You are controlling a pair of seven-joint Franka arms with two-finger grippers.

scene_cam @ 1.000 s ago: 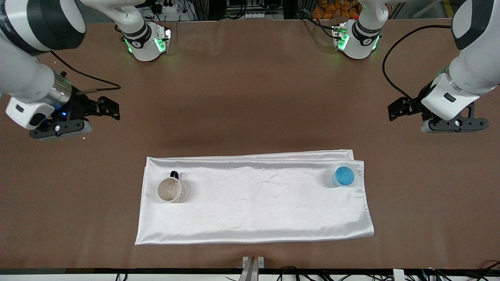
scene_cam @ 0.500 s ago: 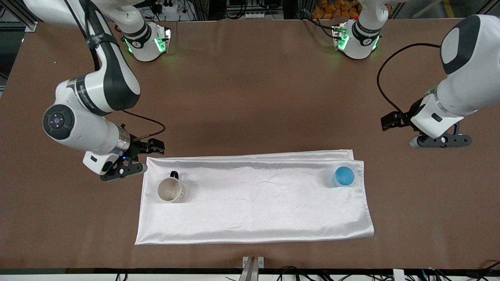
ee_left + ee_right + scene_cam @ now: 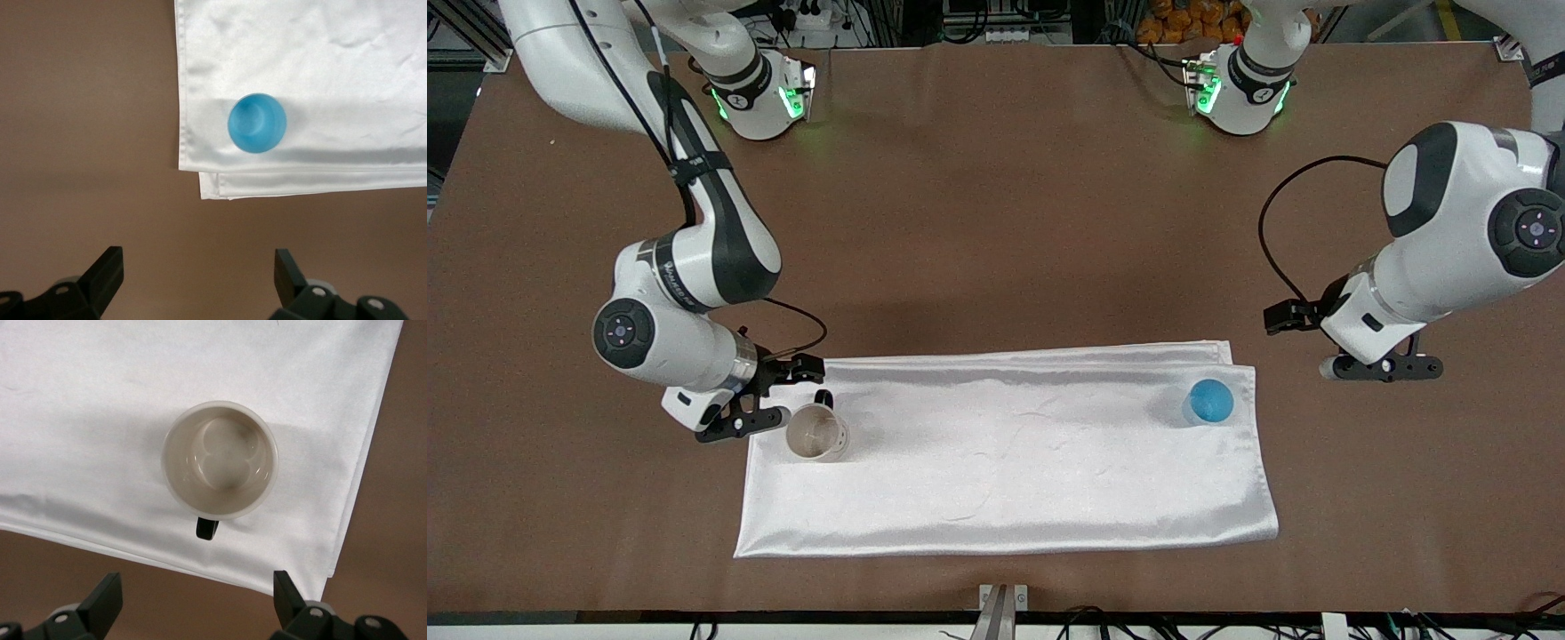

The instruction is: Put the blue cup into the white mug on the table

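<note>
Now the white mug (image 3: 816, 433) stands upright on the white cloth (image 3: 1005, 462), close to the cloth's corner at the right arm's end of the table (image 3: 996, 222), its open mouth facing up and its small black handle (image 3: 823, 397) pointing toward the robots' bases. In the right wrist view the mug (image 3: 220, 460) shows a pale, bare inside, with the handle (image 3: 207, 528) sticking out toward the cloth's (image 3: 100, 420) folded edge. The blue cup (image 3: 1210, 400) sits on the same cloth near the corner at the left arm's end, well apart from the mug; in the left wrist view the cup (image 3: 257, 123) rests just inside the cloth's (image 3: 333, 67) edge, where a second folded layer peeks out beneath it. The right gripper (image 3: 749, 402) hangs just beside the mug, over the cloth's edge at that end, with its jaws spread wide and holding nothing; both black fingertips (image 3: 103, 597) frame bare brown table in its own wrist view. The left gripper (image 3: 1378, 364) hovers over bare table near the cup's corner of the cloth, off the cloth itself, its jaws likewise wide apart and empty, one fingertip (image 3: 107, 270) showing at each side of its wrist view.
</note>
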